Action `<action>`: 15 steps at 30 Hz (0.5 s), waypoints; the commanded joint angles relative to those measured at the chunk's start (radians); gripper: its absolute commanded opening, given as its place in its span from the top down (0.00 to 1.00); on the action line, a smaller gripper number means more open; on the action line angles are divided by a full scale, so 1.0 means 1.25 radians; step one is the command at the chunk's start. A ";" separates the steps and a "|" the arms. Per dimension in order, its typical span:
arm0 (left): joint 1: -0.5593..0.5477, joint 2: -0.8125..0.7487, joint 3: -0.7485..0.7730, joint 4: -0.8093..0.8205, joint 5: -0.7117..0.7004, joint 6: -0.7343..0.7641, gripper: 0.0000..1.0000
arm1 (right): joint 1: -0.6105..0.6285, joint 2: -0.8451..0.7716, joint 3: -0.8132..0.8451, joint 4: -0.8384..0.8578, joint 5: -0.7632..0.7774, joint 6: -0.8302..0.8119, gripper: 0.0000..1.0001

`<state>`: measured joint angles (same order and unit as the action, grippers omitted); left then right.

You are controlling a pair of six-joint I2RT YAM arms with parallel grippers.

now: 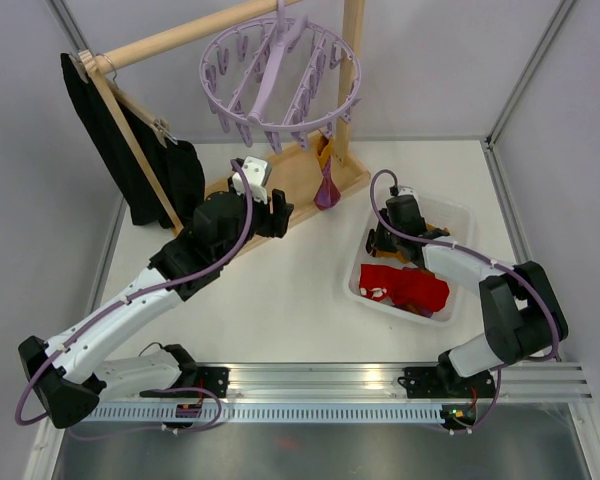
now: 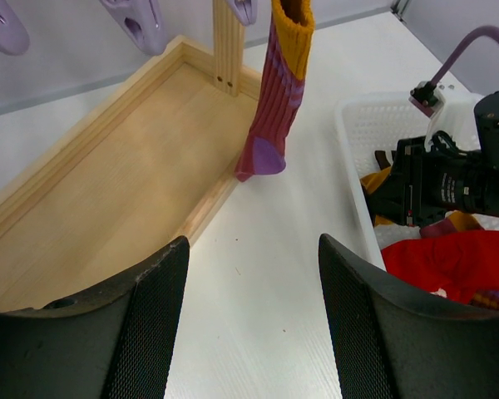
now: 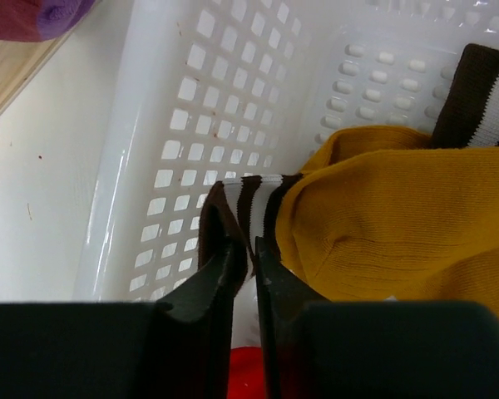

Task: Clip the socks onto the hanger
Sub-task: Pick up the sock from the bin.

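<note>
The right end effector (image 3: 243, 249) is clenched on the striped cuff of a mustard sock (image 3: 382, 224) in the basket (image 3: 191, 100) at 4 o'clock, presumably for pegging by that edge. The left end effector (image 2: 251, 245) is held released beside the maroon sock (image 1: 327, 185) clipped to the hanger (image 1: 280, 75) at 12 o'clock; the basket wall crowds the pick.

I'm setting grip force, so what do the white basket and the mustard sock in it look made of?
The white basket looks like glossy moulded plastic: perforated wall with a sheen. The mustard sock is matte ribbed knit fabric; the fibre cannot be told.
</note>
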<state>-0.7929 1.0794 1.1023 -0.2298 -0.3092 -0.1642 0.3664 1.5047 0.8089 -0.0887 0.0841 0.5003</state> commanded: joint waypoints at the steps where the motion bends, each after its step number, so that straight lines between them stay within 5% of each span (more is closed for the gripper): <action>1: 0.004 -0.017 -0.025 0.034 0.031 -0.027 0.32 | 0.000 0.003 0.034 0.032 0.010 -0.001 0.81; 6: 0.002 -0.040 -0.064 0.100 0.111 -0.028 0.32 | 0.000 -0.012 0.045 0.017 0.011 -0.003 1.00; 15: -0.055 -0.028 -0.179 0.354 0.160 -0.009 0.32 | 0.000 -0.141 0.127 -0.120 0.022 -0.012 1.00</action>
<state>-0.8337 1.0336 0.8993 0.0280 -0.1432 -0.1745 0.3664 1.4120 0.8768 -0.1875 0.0891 0.4950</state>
